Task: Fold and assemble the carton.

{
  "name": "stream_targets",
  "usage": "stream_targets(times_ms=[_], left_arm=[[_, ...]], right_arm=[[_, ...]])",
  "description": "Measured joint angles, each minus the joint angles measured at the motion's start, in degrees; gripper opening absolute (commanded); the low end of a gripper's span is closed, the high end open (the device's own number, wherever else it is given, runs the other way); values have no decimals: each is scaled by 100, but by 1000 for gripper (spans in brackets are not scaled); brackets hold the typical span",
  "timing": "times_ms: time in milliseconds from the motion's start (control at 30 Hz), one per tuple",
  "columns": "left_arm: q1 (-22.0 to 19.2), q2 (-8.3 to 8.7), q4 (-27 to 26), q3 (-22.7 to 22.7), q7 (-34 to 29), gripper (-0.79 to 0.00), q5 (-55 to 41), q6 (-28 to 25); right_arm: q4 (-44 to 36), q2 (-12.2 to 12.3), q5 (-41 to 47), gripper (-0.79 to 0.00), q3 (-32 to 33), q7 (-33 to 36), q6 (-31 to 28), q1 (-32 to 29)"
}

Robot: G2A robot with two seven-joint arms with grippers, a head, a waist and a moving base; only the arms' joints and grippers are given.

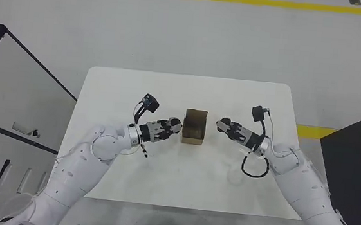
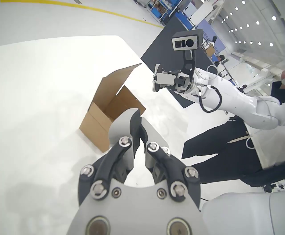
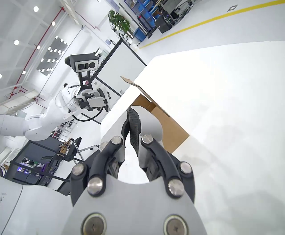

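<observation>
The carton [image 1: 195,128] stands with its top open on the table [image 1: 246,99], between both grippers. The left gripper [image 1: 175,124] is just beside one wall, fingers pressed together and empty. The right gripper [image 1: 219,124], also pressed together, is near the opposite wall.

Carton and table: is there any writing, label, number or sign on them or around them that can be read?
None can be read.
The carton: plain brown card, no print on the faces in view.
The table: bare white, no marking.
The blue panels in the room behind: any print is too small and blurred to read.
</observation>
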Motion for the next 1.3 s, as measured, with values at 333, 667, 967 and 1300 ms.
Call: stream_targets(times_ms=[333,667,967,1300], left_arm=[[-107,-103,144,274,657,-785,564,544],[-181,-160,332,384,987,-785,866,951],[-258,-235,537,564,1082,-785,809,900],[-431,-334,804,806,1084,-785,786,833]], right_arm=[[-112,-56,-255,-785,-56,-426,607,-109],[-79,-59,-340,-785,-72,-343,690,-86],[-211,-67,-590,-785,-80,-430,868,-224],[-118,-132,-697,-785,-272,-400,960,-156]])
